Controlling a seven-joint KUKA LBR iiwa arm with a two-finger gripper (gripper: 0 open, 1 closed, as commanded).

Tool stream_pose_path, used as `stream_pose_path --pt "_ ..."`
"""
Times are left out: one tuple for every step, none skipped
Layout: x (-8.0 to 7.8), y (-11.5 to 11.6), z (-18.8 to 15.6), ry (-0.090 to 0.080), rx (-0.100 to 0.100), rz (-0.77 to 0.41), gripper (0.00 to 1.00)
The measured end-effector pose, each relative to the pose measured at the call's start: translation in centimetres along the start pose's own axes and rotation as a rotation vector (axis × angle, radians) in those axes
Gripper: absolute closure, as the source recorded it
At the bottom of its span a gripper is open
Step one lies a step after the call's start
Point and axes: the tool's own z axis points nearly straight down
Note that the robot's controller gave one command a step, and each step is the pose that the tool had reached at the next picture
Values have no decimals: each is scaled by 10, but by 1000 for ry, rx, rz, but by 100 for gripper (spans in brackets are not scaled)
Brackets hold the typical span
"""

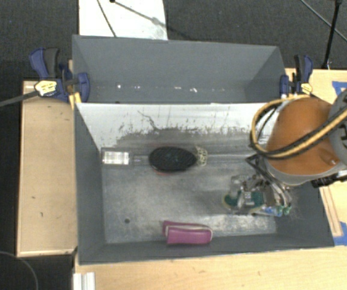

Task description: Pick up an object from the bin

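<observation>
Nothing looks picked yet: the pincer (254,199) sits low at the right of the bin (137,198), clenched or released I cannot tell, with the purple block (188,234) nearest, to its left by the front wall, and the black brush (172,159) farther off, both lying loose.

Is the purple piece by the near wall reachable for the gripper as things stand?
Probably yes. The gripper hangs at the right of the bin; the purple piece lies apart from it along the near wall, with bare floor between. The wall beside it may crowd a grasp.
</observation>
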Motion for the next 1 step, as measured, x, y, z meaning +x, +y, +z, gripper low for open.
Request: stream_pose_path --pt "-14 -17 -96 -4 1 4 100"
